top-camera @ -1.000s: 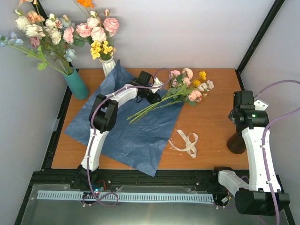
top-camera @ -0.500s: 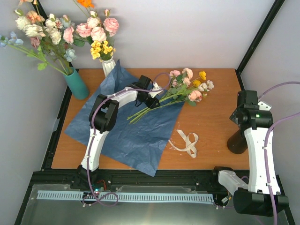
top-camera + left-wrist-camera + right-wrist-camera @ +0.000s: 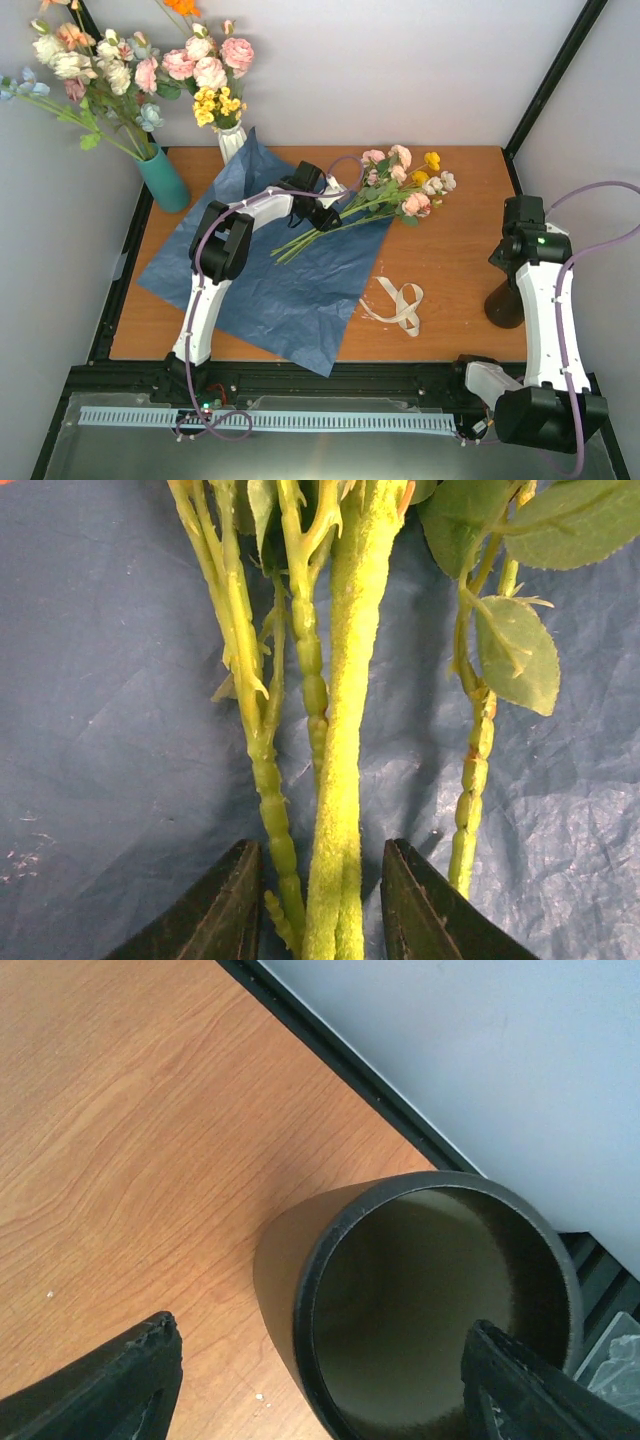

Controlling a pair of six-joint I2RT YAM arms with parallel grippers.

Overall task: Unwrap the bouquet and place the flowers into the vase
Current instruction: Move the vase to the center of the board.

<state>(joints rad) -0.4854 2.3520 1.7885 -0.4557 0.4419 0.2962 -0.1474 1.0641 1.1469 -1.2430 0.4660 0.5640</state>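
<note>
While the left tool (image 3: 320, 880) straddles flowers' (image 3: 345, 730) fuzzy stems, the right tool (image 3: 322, 1350) gapes around round-rimmed vase (image 3: 430, 1182).

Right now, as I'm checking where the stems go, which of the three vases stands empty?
The dark brown vase at the right edge; the teal vase and white vase are both filled.

1. Overhead view: the right arm (image 3: 545, 310) covers most of the vase (image 3: 503, 305); only part of its lower body shows.
2. Right wrist view: the bottom edge cuts off the vase's near rim and both fingers (image 3: 110, 1385) of the right end effector (image 3: 325, 1390).
3. Left wrist view: the top edge cuts off the flowers (image 3: 345, 680) above the stems, so no blooms show. The bottom edge crops the left end effector (image 3: 318, 910).
4. Overhead view: the left end effector's fingertips are too small to distinguish among the stems.
</note>
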